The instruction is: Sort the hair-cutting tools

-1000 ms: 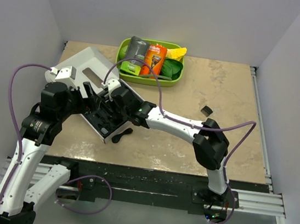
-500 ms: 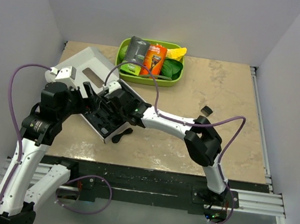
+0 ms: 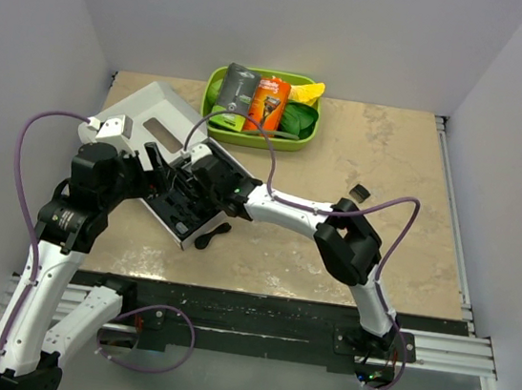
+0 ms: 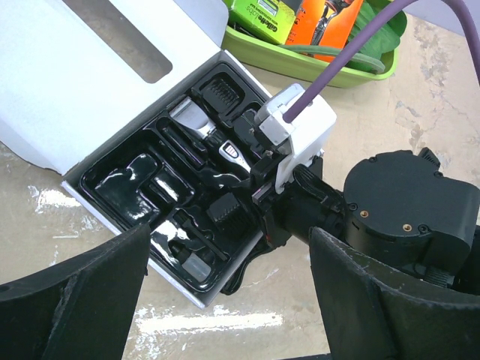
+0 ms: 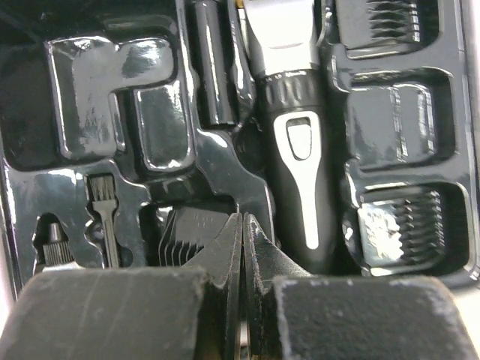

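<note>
- Small black curved piece (image 3: 209, 237): lay on the tabletop (image 3: 391, 154), just beside the near edge of the black moulded case (image 4: 120, 184).
- Left claw (image 4: 229, 251): spread wide, empty, at the case's left side.
- Right claw (image 5: 244, 225): pressed shut on nothing, low over the case.
- Clipper (image 5: 296, 142): seated in the case's middle slot.
- Guide comb (image 3: 360, 190): well right of the case.
- Green bin (image 3: 292, 141): beyond the case.

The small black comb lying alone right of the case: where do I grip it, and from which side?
Come straight down with the right gripper and pinch the guide comb across its shorter width. It lies on the table with nothing beside it, so there is room on either side. Its teeth are too small to see.
</note>
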